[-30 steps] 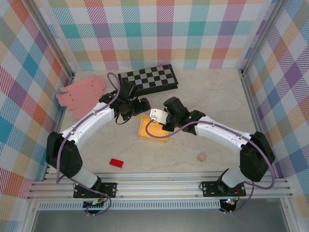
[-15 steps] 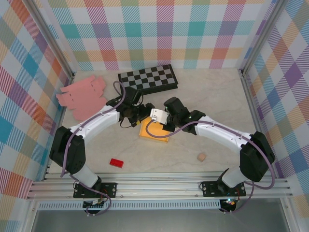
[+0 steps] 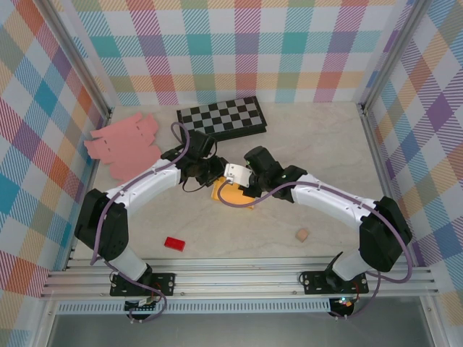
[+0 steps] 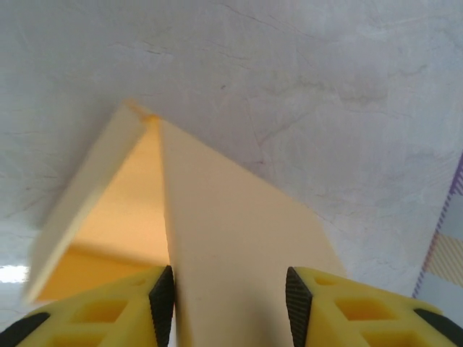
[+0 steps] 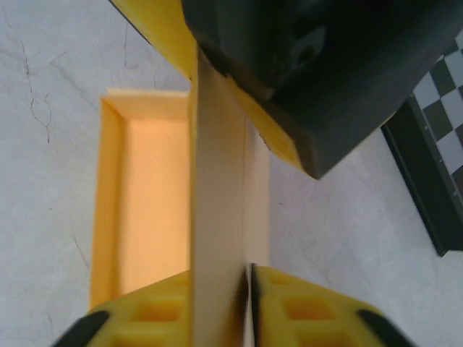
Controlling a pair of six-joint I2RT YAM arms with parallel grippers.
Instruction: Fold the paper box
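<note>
At tabletop [image 3: 318, 159] centre, your left gripper [image 4: 229, 289] is closing on the yellow paper box [image 5: 155, 195] wall; your right gripper [image 5: 221, 289] straddles it, grip unverifiable.

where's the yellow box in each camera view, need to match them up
top external: yellow box at picture centre, just below the checkerboard, largely covered.
left wrist: yellow box fills lower centre as a raised panel, its inside showing at left.
right wrist: yellow box left of centre, open tray with an upright panel along its right side.
shared landmark: the pale marbled table around it.
</note>
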